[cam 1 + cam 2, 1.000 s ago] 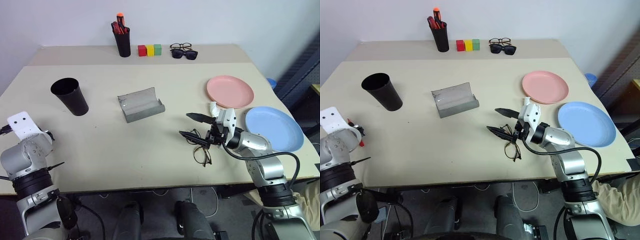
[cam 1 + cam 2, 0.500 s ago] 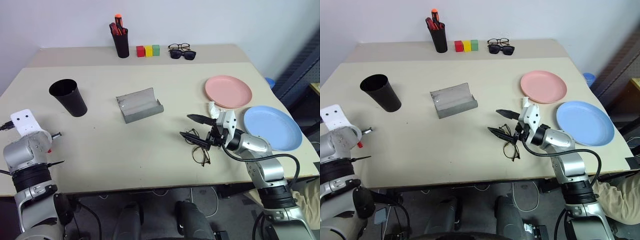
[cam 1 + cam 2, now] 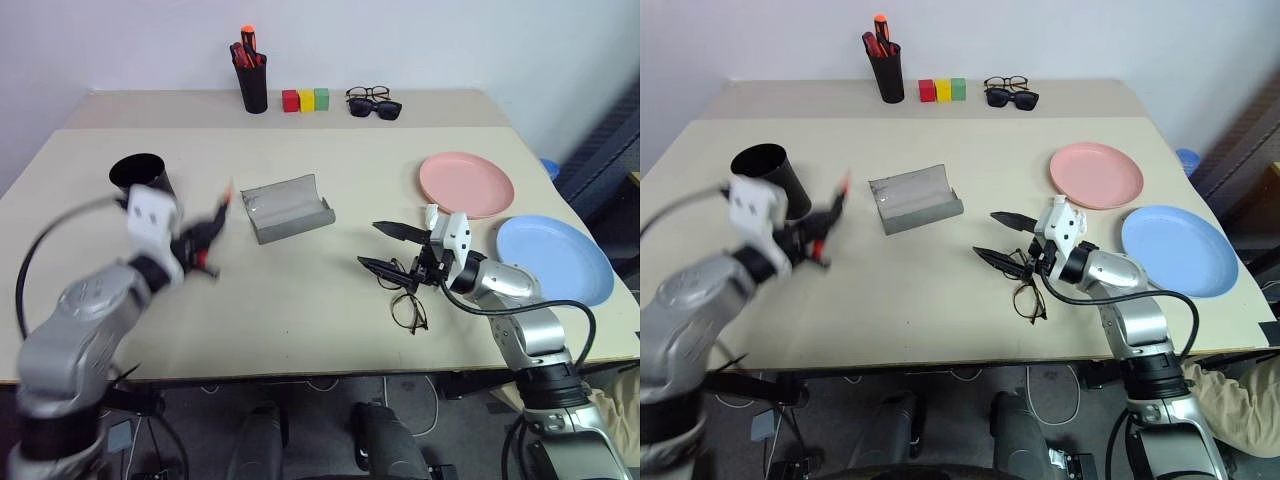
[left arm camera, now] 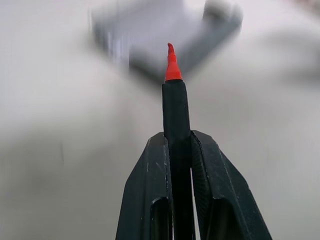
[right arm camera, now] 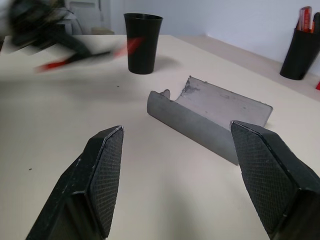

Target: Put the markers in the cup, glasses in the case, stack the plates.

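My left gripper (image 3: pixel 205 243) is shut on the slim red marker (image 4: pixel 175 100), whose red tip sticks out past the fingers. It hovers above the table between the black cup (image 3: pixel 138 172) and the open grey case (image 3: pixel 288 208). My right gripper (image 3: pixel 368 245) stands open just above the wire-frame glasses (image 3: pixel 408 298), nothing between its fingers (image 5: pixel 100 175). The pink plate (image 3: pixel 466 184) and the blue plate (image 3: pixel 555 260) lie side by side on the right.
At the table's back edge stand a black pen holder (image 3: pixel 253 85) with red and orange markers, three coloured blocks (image 3: pixel 305 99), and sunglasses with another pair of spectacles (image 3: pixel 375 103).
My left arm has swung up and to the right from the table's front left edge, carrying the red marker toward the cup and case. The right arm has stayed still.
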Robot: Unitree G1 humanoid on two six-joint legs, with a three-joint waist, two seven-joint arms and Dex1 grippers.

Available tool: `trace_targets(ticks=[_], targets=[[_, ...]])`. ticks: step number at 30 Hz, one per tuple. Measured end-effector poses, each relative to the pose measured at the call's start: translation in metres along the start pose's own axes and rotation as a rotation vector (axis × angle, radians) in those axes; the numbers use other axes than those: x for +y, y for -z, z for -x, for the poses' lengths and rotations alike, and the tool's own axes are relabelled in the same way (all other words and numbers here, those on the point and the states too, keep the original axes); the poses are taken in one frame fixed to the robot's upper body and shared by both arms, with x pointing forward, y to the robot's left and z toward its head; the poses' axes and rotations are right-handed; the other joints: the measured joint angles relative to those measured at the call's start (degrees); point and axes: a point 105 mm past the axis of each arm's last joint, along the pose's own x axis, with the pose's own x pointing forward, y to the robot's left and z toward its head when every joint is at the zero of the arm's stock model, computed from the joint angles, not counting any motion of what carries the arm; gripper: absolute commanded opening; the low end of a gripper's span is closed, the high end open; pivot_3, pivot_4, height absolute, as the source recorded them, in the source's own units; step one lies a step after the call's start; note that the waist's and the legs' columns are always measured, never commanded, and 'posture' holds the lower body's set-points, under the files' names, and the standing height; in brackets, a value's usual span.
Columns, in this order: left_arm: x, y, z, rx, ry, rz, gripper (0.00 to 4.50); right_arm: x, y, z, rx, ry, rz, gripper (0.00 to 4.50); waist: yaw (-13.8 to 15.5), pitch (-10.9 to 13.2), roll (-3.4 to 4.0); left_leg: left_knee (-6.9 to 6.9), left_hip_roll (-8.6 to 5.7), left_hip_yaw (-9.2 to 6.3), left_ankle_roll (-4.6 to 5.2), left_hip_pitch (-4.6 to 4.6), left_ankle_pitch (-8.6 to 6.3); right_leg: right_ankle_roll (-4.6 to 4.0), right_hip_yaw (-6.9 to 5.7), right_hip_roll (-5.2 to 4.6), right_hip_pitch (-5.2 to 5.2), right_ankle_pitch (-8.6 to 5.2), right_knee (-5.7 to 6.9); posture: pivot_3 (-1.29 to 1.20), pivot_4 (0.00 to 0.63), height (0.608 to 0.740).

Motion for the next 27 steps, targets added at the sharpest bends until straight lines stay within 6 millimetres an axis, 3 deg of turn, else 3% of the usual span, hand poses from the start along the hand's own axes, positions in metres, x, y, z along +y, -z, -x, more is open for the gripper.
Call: trace_targets(ticks=[3, 5, 9, 14, 19, 27], targets=[[0.026, -0.051, -0.029, -0.326, -0.220, -0.098, 0.05, 0.000, 0.000, 0.001, -0.007, 0.006, 0.008, 3.45, 0.0, 0.0, 0.00, -0.07, -0.03, 0.06, 0.05, -0.03, -0.01, 0.06, 0.03, 0.00, 0.03, 0.02, -0.21, 0.00, 0.150, 0.740], [0.040, -0.060, -0.035, -0.445, -0.346, -0.107, 0.05, -0.001, 0.001, 0.002, -0.007, 0.013, 0.007, 3.45, -0.4, 0.0, 0.02, -0.15, -0.03, 0.07, 0.08, -0.02, -0.02, 0.16, 0.03, 0.01, 0.04, 0.05, -0.25, 0.00, 0.150, 0.740], [0.075, -0.043, -0.042, -0.437, -0.563, -0.192, 0.05, -0.001, 0.002, 0.003, -0.004, 0.025, 0.008, 3.45, -0.6, 0.0, 0.03, -0.15, -0.01, 0.06, 0.09, 0.01, -0.02, 0.44, 0.02, 0.06, 0.02, 0.17, -0.17, 0.00, 0.150, 0.740], [0.107, -0.018, -0.031, -0.370, -0.762, -0.293, 0.05, -0.003, 0.002, 0.002, -0.002, 0.042, 0.009, 3.45, -0.5, 0.0, 0.02, -0.06, -0.02, 0.06, 0.08, -0.02, -0.02, 0.51, 0.03, 0.04, 0.04, 0.21, -0.17, 0.00, 0.150, 0.740], [0.120, -0.008, -0.024, -0.350, -0.861, -0.342, 0.05, -0.001, -0.002, 0.000, -0.007, 0.046, 0.016, 3.45, -0.2, 0.0, 0.02, -0.06, -0.02, 0.06, 0.07, -0.03, -0.02, 0.53, 0.02, 0.03, 0.04, 0.22, -0.16, 0.00, 0.150, 0.740], [0.128, -0.009, -0.033, -0.339, -0.918, -0.385, 0.05, 0.000, -0.003, -0.001, 0.002, 0.050, 0.004, 3.45, -0.4, 0.0, 0.01, -0.07, -0.02, 0.06, 0.06, -0.02, -0.01, 0.57, 0.01, 0.04, 0.04, 0.24, -0.12, 0.00, 0.150, 0.740]])
